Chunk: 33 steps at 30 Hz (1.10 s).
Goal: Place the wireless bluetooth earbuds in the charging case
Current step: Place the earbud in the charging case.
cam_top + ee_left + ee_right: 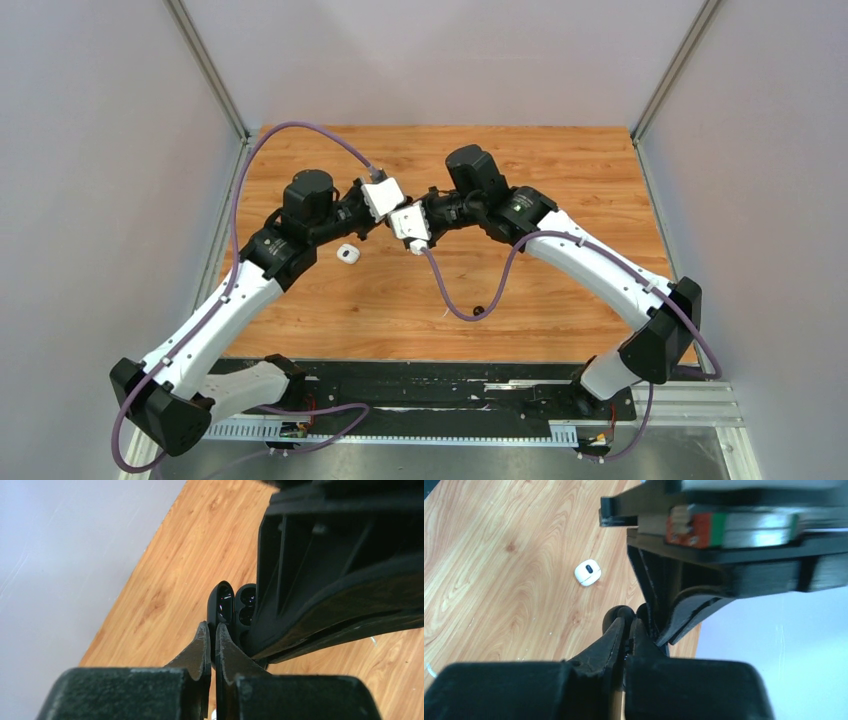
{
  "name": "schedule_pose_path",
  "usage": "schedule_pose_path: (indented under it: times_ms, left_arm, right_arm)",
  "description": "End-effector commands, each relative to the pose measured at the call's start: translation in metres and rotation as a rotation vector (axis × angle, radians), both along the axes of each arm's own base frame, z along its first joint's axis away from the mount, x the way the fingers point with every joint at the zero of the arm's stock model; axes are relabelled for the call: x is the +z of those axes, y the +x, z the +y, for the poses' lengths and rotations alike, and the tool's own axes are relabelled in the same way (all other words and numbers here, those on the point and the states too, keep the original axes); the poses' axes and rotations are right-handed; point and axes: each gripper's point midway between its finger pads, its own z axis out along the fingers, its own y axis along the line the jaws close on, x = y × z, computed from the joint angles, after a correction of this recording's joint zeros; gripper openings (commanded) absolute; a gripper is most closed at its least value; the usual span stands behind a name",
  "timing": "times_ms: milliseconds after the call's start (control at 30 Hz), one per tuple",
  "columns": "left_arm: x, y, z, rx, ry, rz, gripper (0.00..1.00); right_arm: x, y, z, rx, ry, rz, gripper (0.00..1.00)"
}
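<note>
A black charging case hangs open above the table between my two grippers. My left gripper (211, 630) is shut on the edge of its lid (223, 602). The base (246, 607), with two dark sockets, sits against the right gripper's fingers. In the right wrist view my right gripper (628, 622) is shut on the case's rounded black body (615, 616). I cannot tell whether the sockets hold earbuds. A small dark thing (478, 310), perhaps a black earbud, lies on the wood near the right arm's cable. In the top view the case is hidden between the gripper heads.
A white charging case (347, 254) (588, 572) lies closed on the wooden table (560, 160), just in front of the left gripper. Purple cables loop over both arms. Grey walls enclose the table on the left, right and back.
</note>
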Motion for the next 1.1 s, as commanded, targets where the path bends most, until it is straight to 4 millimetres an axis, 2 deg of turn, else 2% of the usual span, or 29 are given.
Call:
schedule_pose_path:
  times_ms: [0,200,400,500,533,700,1067]
  left_arm:
    - [0.069,-0.017,-0.008,-0.052,-0.187,-0.139,0.0]
    - [0.071,-0.02,-0.009,-0.031,-0.258,-0.084,0.0]
    - [0.062,-0.021,-0.009,-0.023,-0.256,-0.042,0.0]
    - [0.061,-0.02,-0.008,-0.016,-0.252,-0.041,0.0]
    - [0.06,-0.02,-0.009,-0.017,-0.252,-0.041,0.0]
    - [0.053,-0.017,-0.008,-0.007,-0.242,-0.032,0.0]
    - [0.044,-0.007,-0.008,0.015,-0.211,-0.051,0.0]
  right_arm:
    - [-0.059,-0.004,-0.014,-0.034,-0.198,0.089,0.0]
    - [-0.065,-0.007,-0.014,-0.035,-0.216,0.112,0.0]
    - [-0.06,0.01,-0.009,-0.106,-0.213,0.083,0.01]
    - [-0.062,0.015,-0.008,-0.141,-0.218,0.101,0.26]
    - [-0.061,0.016,-0.008,-0.152,-0.212,0.109,0.29]
    - [-0.044,0.016,-0.006,-0.178,-0.169,0.128,0.35]
    - [-0.017,0.012,-0.02,-0.22,-0.088,0.147,0.42]
